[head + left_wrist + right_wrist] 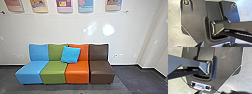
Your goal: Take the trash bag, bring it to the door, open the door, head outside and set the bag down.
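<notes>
Left gripper (215, 45) and right gripper (215, 92) are being held by the base (196, 25); whether spread or pressed together cannot be told. Toward twelve o'clock, a cushion (70, 54) is being supported by the green seat (53, 72) and orange seat (77, 72), beneath posters (64, 5).
</notes>
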